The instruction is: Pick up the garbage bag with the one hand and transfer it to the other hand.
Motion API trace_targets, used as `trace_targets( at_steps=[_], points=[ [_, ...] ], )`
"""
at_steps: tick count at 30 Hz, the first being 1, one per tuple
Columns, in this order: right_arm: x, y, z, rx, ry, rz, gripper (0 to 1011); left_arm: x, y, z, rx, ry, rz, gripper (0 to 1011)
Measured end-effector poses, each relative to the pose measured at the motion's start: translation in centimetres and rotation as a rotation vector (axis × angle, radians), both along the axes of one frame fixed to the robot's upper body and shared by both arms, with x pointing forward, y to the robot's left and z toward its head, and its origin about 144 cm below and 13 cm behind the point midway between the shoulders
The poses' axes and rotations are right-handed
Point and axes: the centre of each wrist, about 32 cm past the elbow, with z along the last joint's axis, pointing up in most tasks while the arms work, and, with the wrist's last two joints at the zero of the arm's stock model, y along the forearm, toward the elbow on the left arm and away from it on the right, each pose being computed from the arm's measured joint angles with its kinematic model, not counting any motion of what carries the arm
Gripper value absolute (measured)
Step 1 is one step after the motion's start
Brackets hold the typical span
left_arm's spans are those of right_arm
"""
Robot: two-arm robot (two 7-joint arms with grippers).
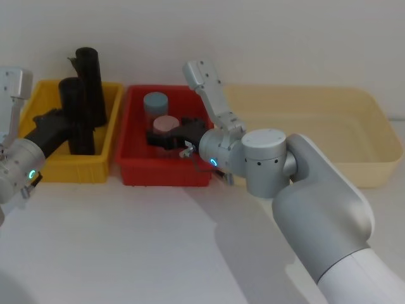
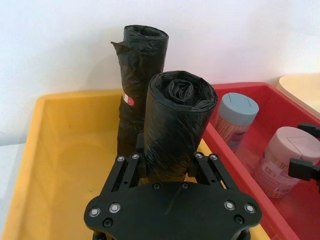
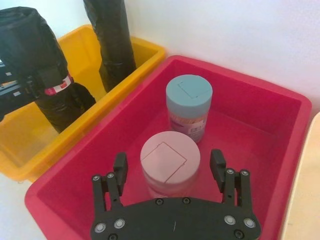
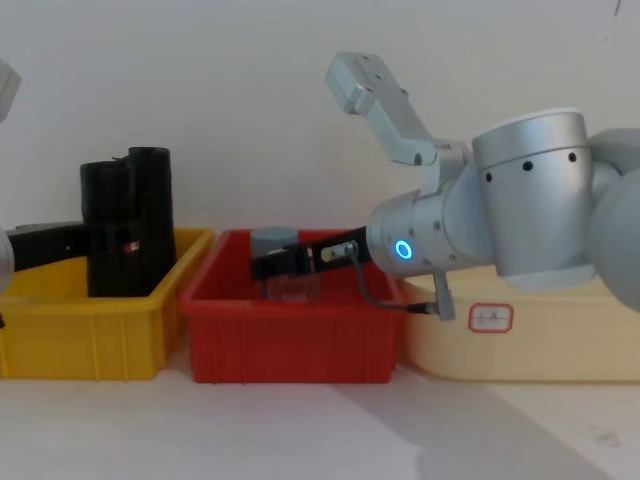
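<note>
The garbage bag [image 1: 74,104], a thick black roll with a red-and-white label [image 3: 56,86], stands slightly tilted in the yellow bin [image 1: 76,170]. My left gripper [image 1: 77,125], on the green-ringed arm, is shut on its lower half, and the fingers [image 2: 134,161] press both sides of the roll [image 2: 175,120]. A slimmer, taller black roll [image 1: 92,79] stands just behind it. My right gripper [image 1: 166,136], on the blue-ringed arm, hangs open in the red bin [image 1: 164,174], its fingers [image 3: 120,167] on either side of a pink-lidded jar [image 3: 169,159].
A blue-lidded jar [image 1: 155,101] stands behind the pink-lidded one in the red bin. A large cream tray [image 1: 354,126] sits to the right, partly behind my right arm. White tabletop stretches in front of the bins, and a wall rises close behind them.
</note>
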Motion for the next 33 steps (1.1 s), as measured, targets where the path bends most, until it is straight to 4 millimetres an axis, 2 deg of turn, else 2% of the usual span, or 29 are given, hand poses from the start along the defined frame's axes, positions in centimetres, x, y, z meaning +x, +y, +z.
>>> trace_targets(
  at_steps=[6,10,20,33],
  points=[
    [0.21,0.08,-0.27,-0.003,-0.009,-0.002,1004,0.00,0.00,0.00,0.000,0.000,0.000,405],
    [0.33,0.13,-0.43,-0.004,-0.016,-0.003,949,0.00,0.00,0.00,0.000,0.000,0.000,405],
    [0.47,0.18,-0.63,-0.007,-0.023,-0.006,666,0.00,0.00,0.00,0.000,0.000,0.000,405],
    [0.33,0.11,-0.58,-0.004,-0.032,-0.008,652,0.00,0.00,0.00,0.000,0.000,0.000,405]
  ],
)
